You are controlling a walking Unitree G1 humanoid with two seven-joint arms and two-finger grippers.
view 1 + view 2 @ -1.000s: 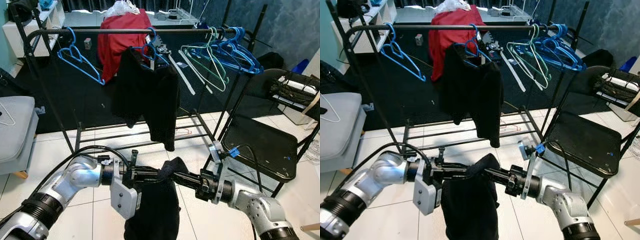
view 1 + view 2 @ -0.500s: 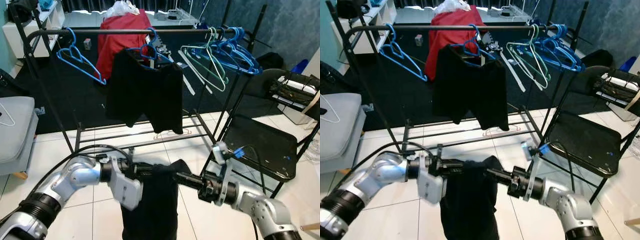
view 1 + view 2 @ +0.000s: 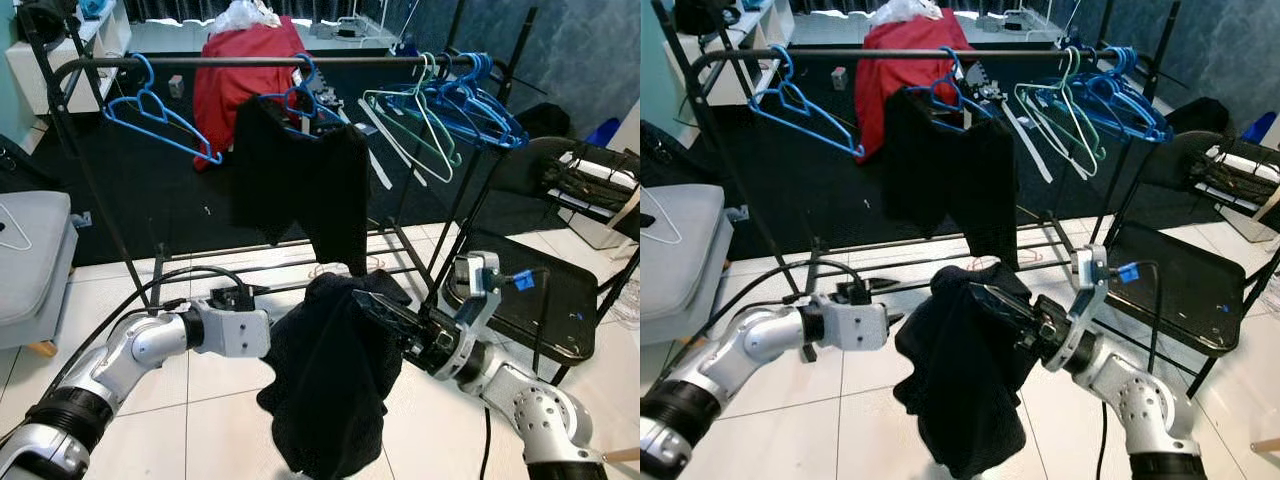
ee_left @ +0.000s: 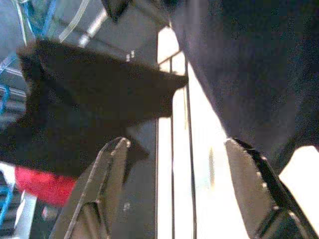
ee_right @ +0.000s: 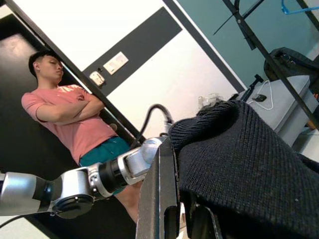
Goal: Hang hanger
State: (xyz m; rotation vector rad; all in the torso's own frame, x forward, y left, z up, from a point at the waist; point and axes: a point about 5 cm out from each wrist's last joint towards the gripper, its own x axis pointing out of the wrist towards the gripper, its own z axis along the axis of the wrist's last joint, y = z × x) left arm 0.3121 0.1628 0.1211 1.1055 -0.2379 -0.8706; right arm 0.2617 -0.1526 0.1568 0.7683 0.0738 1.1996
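— Which step is underway?
— The right gripper (image 3: 375, 305) is carrying a black garment (image 3: 335, 375) draped over its fingers, low before the clothes rack (image 3: 250, 62); I cannot tell whether its jaws are parted. The left gripper (image 4: 174, 164) is gaping wide, gripping nothing, beside the cloth.
— And next?
— Probably lifting it toward the rail's free stretch near the blue hanger (image 3: 160, 115).
— The room?
— White tiled floor (image 3: 200, 430), a folding chair (image 3: 520, 290), a person (image 5: 75, 124) watching.
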